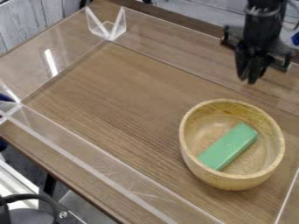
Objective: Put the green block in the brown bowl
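A clear plastic wall [70, 131] edges the wooden table [105, 96] on the left. At the near right, the green block [228, 146] lies inside the brown bowl [232, 143]. Beyond the bowl, at the far right, the gripper [253, 76] points down, fingers together, holding nothing.

Bright green block [229, 146] in pale tan grained bowl [194, 146]; brown wood-grain table [111, 96]; black gripper [253, 74].

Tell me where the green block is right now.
In the camera view, the green block lies inside the brown bowl at the lower right of the table, below the shut gripper, which hangs apart from it.
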Motion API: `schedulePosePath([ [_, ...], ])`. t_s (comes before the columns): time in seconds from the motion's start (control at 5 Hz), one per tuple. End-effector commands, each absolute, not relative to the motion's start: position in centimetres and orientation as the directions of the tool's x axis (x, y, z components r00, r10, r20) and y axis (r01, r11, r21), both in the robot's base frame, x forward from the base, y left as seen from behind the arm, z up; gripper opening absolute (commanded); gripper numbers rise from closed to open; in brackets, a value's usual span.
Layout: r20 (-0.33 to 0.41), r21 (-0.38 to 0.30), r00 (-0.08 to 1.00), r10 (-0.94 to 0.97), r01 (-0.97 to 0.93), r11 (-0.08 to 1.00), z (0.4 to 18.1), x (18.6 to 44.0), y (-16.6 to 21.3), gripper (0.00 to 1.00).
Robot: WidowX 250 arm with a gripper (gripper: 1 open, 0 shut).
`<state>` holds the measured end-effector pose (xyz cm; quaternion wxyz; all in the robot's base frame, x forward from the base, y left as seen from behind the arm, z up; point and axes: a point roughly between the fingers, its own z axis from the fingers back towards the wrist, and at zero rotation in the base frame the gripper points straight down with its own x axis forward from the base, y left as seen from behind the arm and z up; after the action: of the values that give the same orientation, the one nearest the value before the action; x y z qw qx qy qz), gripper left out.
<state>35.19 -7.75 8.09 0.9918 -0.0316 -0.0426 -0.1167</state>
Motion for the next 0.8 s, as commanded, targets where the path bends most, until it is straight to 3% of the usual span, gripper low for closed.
schedulePosePath([
  [0.0, 0.176, -0.055, 0.954, -0.244, 0.257, 0.965, 10.9, 34.2, -8.1, 0.0],
  [0.6, 0.108, -0.081, 0.955, -0.275, 0.284, 0.955, 7.6, 32.3, -8.3, 0.0],
])
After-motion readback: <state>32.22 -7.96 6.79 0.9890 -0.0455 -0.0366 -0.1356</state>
